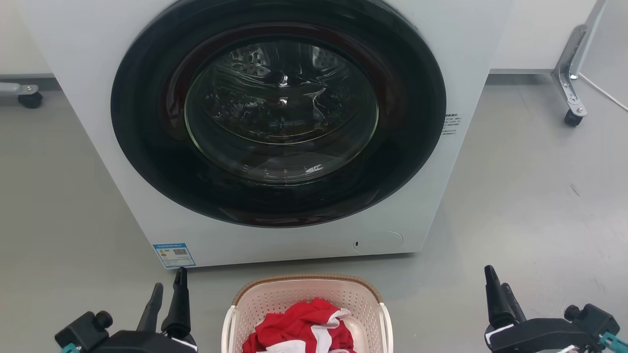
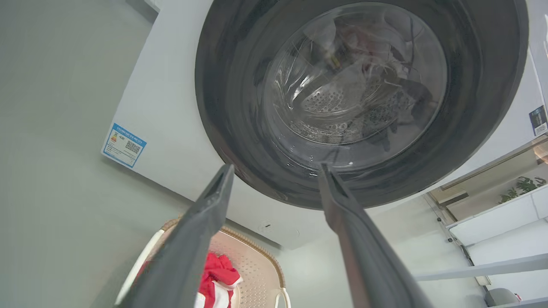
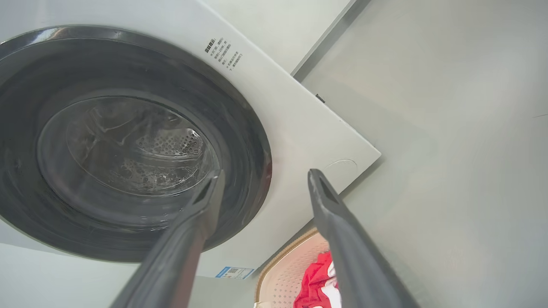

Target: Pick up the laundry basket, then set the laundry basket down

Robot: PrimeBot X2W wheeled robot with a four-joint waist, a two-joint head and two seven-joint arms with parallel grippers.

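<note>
**Both claws open, basket not yet touched**

Left claw [image 1: 169,282]: two long, dark, tapered fingers [image 2: 192,239] spread apart, holding nothing. It hovers low, left of the basket and not touching it. Right claw [image 1: 496,279]: fingers parted in its wrist view, empty, well off to the basket's right.

Laundry basket [image 1: 274,301]: on the floor [image 1: 539,196] between the claws, just in front of the washing machine [image 1: 314,242].

Progress, as judged: pick-up not begun. Grasp, lift and set-down all remain.

Basket: cream plastic, rounded-rectangular, with walls perforated in fine rows, a brown woven-look rim [image 1: 306,278] and smooth white side handles [image 1: 228,328]. Crumpled red-and-white cloth [image 1: 299,323] lies inside.

Machine: flat white panels, glossy dark round door [image 1: 147,147], bulged clear glass with a perforated metal drum behind.

Floor: pale grey, smooth, matt
</note>
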